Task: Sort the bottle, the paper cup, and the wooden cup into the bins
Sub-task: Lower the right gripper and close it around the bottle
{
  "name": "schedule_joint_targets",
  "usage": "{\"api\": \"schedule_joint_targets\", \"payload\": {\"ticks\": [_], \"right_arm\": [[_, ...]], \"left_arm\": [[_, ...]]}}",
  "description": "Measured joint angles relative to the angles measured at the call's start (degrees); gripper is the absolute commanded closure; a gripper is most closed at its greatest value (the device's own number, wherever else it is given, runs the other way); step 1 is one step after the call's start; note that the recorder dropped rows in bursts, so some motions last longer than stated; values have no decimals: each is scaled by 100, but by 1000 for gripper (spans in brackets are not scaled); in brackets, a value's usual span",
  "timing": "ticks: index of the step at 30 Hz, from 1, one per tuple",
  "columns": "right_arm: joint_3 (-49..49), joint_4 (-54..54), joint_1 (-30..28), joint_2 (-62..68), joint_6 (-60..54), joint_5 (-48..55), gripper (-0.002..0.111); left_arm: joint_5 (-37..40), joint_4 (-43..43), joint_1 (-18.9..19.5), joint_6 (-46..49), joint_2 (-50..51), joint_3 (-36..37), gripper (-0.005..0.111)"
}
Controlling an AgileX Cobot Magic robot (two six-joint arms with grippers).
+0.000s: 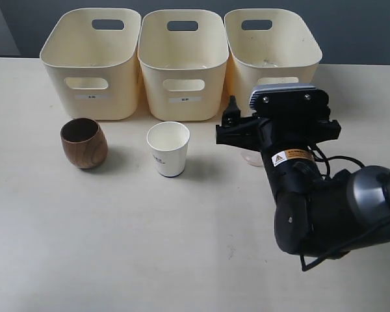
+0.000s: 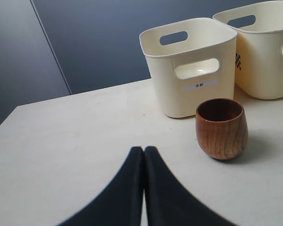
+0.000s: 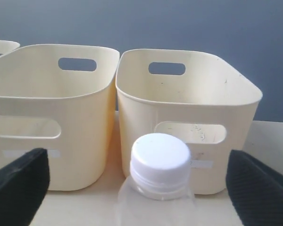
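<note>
Nothing is sorted yet: the wooden cup [image 1: 83,143], paper cup [image 1: 168,148] and bottle [image 3: 159,162] all stand on the worktop [image 1: 149,247] before the bins [image 1: 182,78]. My right pincer [image 3: 140,188] gapes wide around the bottle, not gripping; my left pincer [image 2: 144,160] is closed, empty.

A pale cream table [image 1: 117,260] is filling the foreground, lying flat and matte. A dark blue-grey wall [image 1: 357,26] is standing behind it. Soft light is casting faint shadows.

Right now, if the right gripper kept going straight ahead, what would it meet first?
The bottle, probably: its cap sits centered ahead of the open right gripper. A bin stands behind it.
</note>
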Motion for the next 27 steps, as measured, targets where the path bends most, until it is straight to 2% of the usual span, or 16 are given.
{"api": "schedule_joint_targets", "payload": {"ticks": [1,5,7,14,19,27], "right_arm": [[-45,0,0,11,0,45,25],[-205,55,0,11,0,160,59],[-265,108,0,11,0,160,70],[-285,332,0,11,-46,178,88],[-285,710,0,11,-106,204,109],[-285,806,0,-223,-309,218,109]], "left_arm": [[0,0,0,0,0,0,107],[0,0,0,0,0,0,107],[0,0,0,0,0,0,107],[0,0,0,0,0,0,107],[0,0,0,0,0,0,107],[0,0,0,0,0,0,107]]}}
